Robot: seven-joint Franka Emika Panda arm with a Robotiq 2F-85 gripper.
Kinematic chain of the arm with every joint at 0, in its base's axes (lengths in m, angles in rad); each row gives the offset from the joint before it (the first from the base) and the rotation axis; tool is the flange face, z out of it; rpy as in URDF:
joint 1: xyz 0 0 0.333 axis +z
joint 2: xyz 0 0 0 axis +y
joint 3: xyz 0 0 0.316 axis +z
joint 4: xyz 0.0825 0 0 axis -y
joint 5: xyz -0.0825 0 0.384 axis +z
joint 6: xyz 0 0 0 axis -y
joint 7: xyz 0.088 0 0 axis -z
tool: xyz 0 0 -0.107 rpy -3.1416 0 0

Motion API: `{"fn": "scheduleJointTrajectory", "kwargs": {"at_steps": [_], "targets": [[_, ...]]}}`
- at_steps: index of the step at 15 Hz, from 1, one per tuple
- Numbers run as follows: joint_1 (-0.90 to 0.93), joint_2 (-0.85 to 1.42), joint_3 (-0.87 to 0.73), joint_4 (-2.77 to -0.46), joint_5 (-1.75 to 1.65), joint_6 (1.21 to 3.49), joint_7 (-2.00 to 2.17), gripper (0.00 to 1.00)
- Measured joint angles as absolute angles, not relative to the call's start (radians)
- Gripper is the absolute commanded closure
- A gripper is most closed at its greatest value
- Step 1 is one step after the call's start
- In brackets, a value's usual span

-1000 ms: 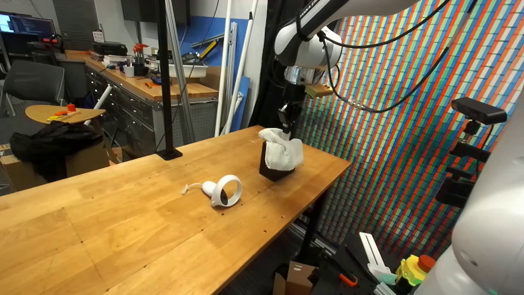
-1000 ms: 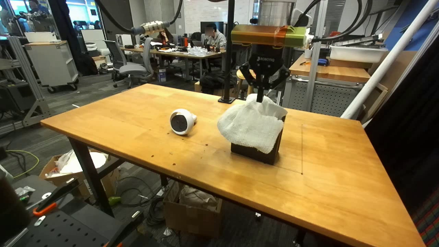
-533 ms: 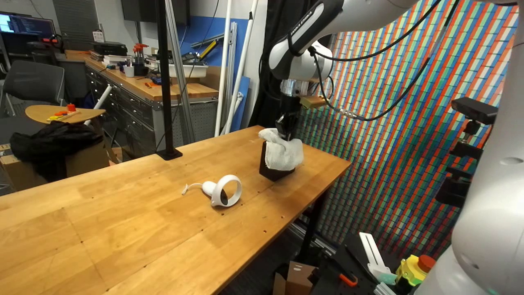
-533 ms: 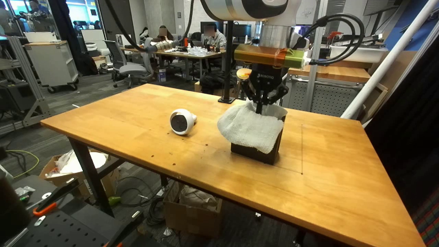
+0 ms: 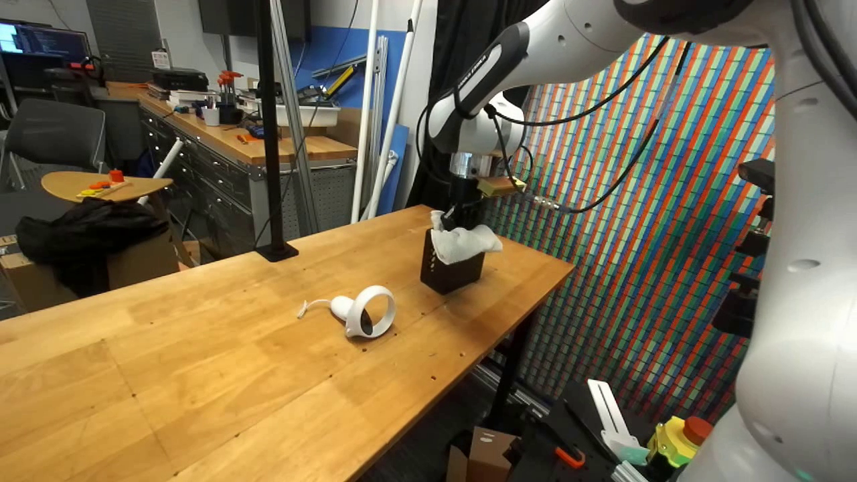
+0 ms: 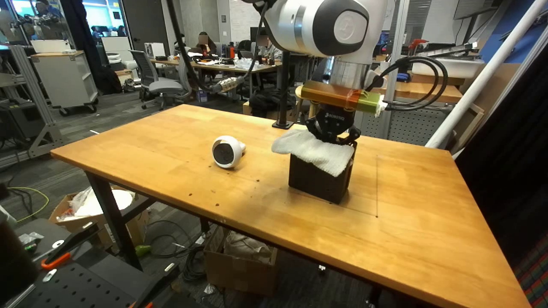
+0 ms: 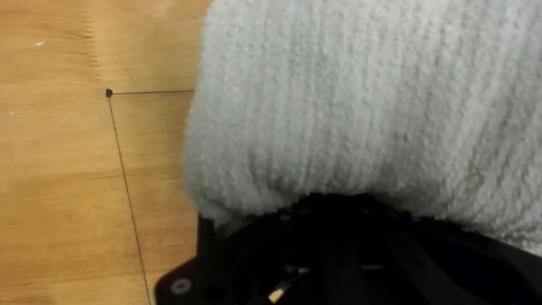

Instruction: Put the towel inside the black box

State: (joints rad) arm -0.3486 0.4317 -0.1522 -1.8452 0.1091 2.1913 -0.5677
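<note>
The tool [image 6: 331, 137] had its fingers together, tips hidden in the towel [image 6: 317, 151], which dipped into the black box [image 6: 317, 179] with flaps overhanging. Judged risk: cloth snagged on the tool could be drawn out on lifting. Against 1 second earlier, the tool sat lower, the towel's front flap higher.

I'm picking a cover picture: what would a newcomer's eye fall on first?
Probably the white towel, slumped over the rim of the black box on the wooden table, with the dark gripper down against it. Next comes the multicoloured striped backdrop past the table's edge in an exterior view. A white ringed device lies apart from the box.
</note>
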Motion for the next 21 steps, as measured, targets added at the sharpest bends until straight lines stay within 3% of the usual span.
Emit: {"fn": "scheduleJointTrajectory", "kwargs": {"at_steps": [12, 21], "targets": [[-0.41, 0.534, -0.106, -1.71, 0.184, 2.122, -0.568, 0.99], [-0.4, 0.43, -0.107, -1.761, 0.146, 2.124, -0.568, 0.99]]}}
